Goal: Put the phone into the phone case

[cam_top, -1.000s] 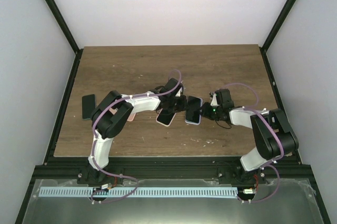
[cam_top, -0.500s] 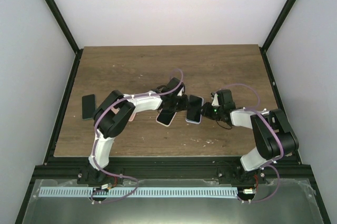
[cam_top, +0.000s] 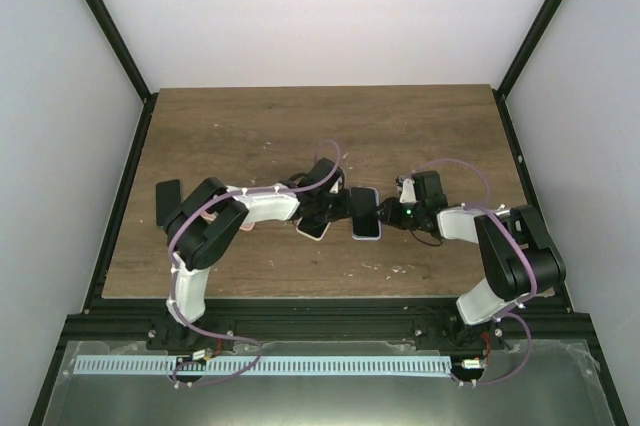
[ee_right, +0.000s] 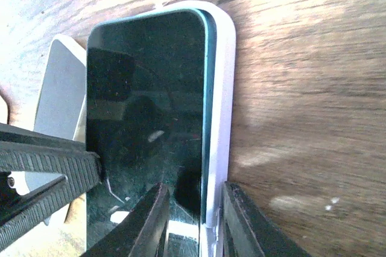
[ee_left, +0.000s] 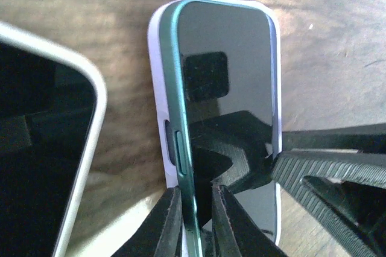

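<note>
The phone (cam_top: 366,208), dark-screened with a green rim, lies in a lavender phone case (cam_top: 367,234) at the table's middle. In the left wrist view the phone (ee_left: 229,58) has its left long edge raised above the case (ee_left: 158,88). My left gripper (cam_top: 343,208) (ee_left: 196,221) is shut on that green edge. My right gripper (cam_top: 386,216) (ee_right: 193,221) pinches the opposite long side, one finger on the screen (ee_right: 145,88) and one outside the case wall (ee_right: 222,88). There the phone sits low inside the case.
A second phone (cam_top: 312,226) in a white case lies just left of the first, close to my left gripper; it also shows in the left wrist view (ee_left: 36,148). A dark flat object (cam_top: 168,202) lies near the table's left edge.
My left gripper and the phone with its case have shifted slightly toward the near edge. The left wrist has stayed at about the same height over the phone. Both grips are unchanged.
</note>
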Controlling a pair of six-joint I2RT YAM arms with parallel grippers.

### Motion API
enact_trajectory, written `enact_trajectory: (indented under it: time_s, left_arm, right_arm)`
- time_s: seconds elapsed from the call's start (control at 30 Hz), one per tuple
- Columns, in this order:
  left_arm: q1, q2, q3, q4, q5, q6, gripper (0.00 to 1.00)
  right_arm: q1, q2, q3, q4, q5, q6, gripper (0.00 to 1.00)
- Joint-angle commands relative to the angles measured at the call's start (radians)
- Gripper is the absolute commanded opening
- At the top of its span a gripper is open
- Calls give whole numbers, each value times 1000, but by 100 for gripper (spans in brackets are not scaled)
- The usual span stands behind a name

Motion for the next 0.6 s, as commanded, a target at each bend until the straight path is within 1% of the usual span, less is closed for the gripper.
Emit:
enact_trajectory:
  time_s: [0.0, 0.13, 0.17, 0.23, 0.3, 0.43, 0.57]
  left_arm:
    - [-64, -25, -78, -36, 45, -14, 19]
    - [-45, -46, -57, -66, 13, -14, 29]
    - [-37, -47, -49, -77, 3, -13, 31]
    - [-22, -46, -36, -98, -19, -10, 33]
    - [-8, -45, -34, -91, -28, -11, 34]
    - [10, -32, -27, -37, 4, -10, 34]
    - [18, 8, 10, -26, 28, -7, 29]
  right_arm:
    - [32, -18, 10, -64, -66, -26, 27]
    - [31, -43, 24, -137, 50, -12, 30]
    - [32, -47, 27, -146, 62, -11, 32]
    - [30, -51, 37, -157, 95, -13, 33]
    - [28, -46, 45, -156, 109, -17, 33]
    - [21, -27, 68, -157, 113, -19, 33]
    - [7, -10, 75, -118, 79, -19, 30]
